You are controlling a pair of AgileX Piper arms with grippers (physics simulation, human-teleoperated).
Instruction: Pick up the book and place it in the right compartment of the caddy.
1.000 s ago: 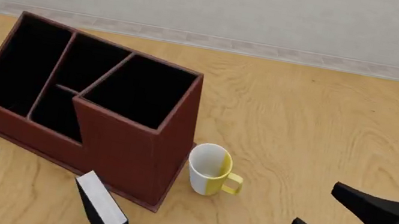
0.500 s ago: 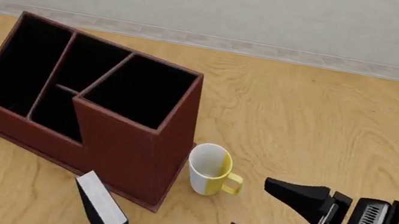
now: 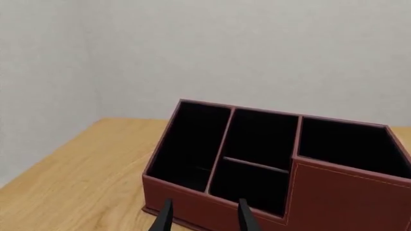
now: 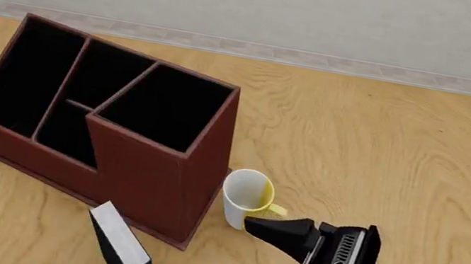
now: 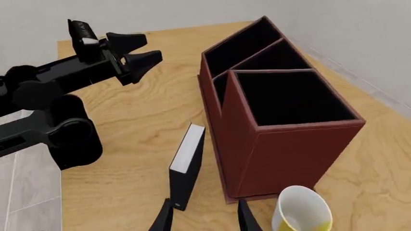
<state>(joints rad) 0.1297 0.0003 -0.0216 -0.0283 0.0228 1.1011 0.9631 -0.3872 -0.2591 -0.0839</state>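
Observation:
The book (image 4: 121, 246) stands upright on the table just in front of the caddy (image 4: 142, 174), black covers with a white page edge; the right wrist view shows the book (image 5: 186, 161) beside the caddy (image 5: 282, 144). The right compartment (image 4: 168, 106) is a dark pocket with nothing in it. My right gripper (image 4: 257, 261) is open, low and to the right of the book, close to the mug. In its own view the right gripper (image 5: 204, 217) points at the book's lower end. My left gripper (image 5: 144, 49) is open, left of the book, facing the caddy (image 3: 257, 192).
A white-and-yellow mug (image 4: 249, 199) stands right of the caddy, touching or nearly touching my right gripper's upper finger (image 4: 281, 229). Bare table fills most of the area left of the book. Bare wooden table (image 4: 405, 146) stretches right and back to the wall.
My right gripper has swung left across the table front, from the right edge to beside the mug and book. The left gripper barely moved. Book, caddy and mug have not moved.

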